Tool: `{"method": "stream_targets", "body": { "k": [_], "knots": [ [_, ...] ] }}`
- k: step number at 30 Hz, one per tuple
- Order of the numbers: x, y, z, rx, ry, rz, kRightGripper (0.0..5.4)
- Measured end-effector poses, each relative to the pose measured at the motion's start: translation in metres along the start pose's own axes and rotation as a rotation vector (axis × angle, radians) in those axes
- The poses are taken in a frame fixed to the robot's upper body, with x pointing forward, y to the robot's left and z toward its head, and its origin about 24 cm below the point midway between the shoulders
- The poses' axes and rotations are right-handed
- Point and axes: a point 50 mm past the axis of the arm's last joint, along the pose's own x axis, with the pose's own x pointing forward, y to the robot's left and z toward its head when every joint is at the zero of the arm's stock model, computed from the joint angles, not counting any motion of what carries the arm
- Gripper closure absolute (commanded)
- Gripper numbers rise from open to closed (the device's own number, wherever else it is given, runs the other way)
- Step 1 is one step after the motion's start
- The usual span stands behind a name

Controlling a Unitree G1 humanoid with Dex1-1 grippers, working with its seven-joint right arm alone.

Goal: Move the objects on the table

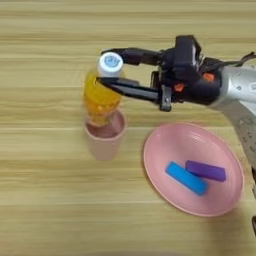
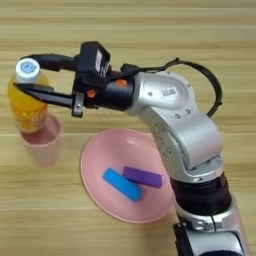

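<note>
A: Light is even and fairly bright over the table (image 1: 50,210), soft and from above, nothing harsh.

B: Shadows?

A: Faint ones only. A dim patch under the plate (image 1: 155,170) rim and a weak one beside the cup (image 1: 102,145).

B: Glare?

A: A pale sheen on the silver forearm (image 2: 185,130) and on the bottle (image 1: 100,95). All edges look soft in the 2 views, the 2 blocks included.

the right gripper (image 2: 25,73) has its two black fingers on either side of the orange-juice bottle (image 2: 27,102) just below the white cap (image 2: 27,68); the bottle's base is held over the pink cup (image 2: 42,141). beside it on the table (image 2: 150,30), the pink plate (image 2: 95,165) holds a blue block (image 2: 121,184) and a purple block (image 2: 143,177)
</note>
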Motion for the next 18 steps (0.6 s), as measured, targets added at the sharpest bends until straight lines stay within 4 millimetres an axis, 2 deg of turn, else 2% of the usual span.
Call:
{"method": "stream_targets", "body": {
  "k": [8,13,18],
  "knots": [
    [-0.01,-0.016,0.008,-0.047,0.014,-0.08,3.58],
    [-0.023,-0.036,0.01,-0.059,0.046,-0.192,3.59],
    [-0.039,-0.054,0.002,-0.045,0.121,-0.3,3.59]
  ]
}}
